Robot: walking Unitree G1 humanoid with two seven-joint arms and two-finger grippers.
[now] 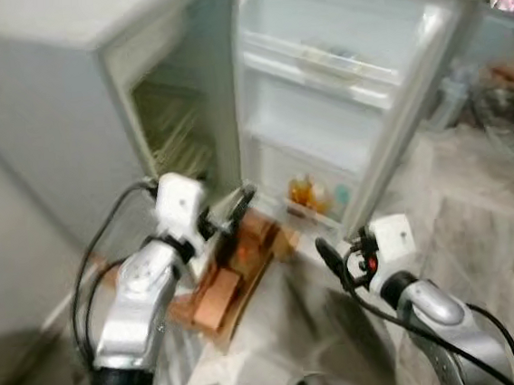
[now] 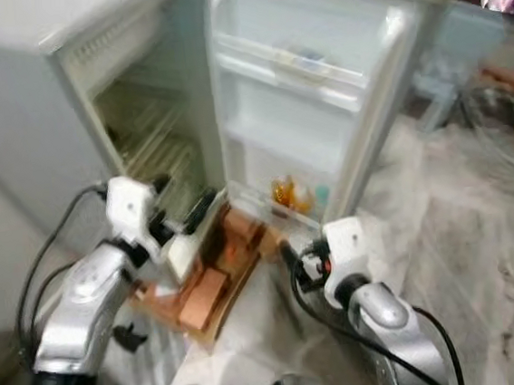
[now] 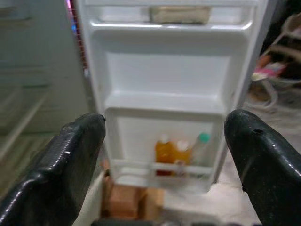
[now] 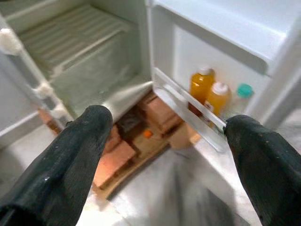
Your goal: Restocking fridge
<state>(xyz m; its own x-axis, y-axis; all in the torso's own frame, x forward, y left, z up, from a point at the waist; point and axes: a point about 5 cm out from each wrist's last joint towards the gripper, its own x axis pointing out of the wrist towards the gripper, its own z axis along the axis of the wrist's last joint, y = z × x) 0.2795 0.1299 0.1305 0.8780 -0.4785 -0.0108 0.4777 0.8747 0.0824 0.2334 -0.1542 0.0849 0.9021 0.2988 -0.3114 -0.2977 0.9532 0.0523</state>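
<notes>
The white fridge stands open, its door point(image 1: 321, 104) swung wide toward me. The door's lowest shelf holds two orange bottles point(image 4: 201, 84) and a green-capped bottle point(image 4: 243, 90). Bare wire shelves point(image 1: 178, 127) show inside the cabinet. A cardboard tray of brown boxes point(image 1: 234, 281) lies on the floor at the fridge's foot. My left gripper point(image 1: 234, 209) hovers open above that tray, pointing at the door shelves, with nothing between its fingers. My right gripper point(image 1: 335, 262) is lower and to the right, open and holding nothing, aimed at the bottom door shelf.
Pale marble floor point(image 1: 479, 226) spreads to the right of the door. Cluttered items and cables point(image 1: 504, 105) lie at the far right, with a pale stool-like object point(image 1: 452, 92) behind the door edge. A grey wall or cabinet side point(image 1: 26, 160) closes off the left.
</notes>
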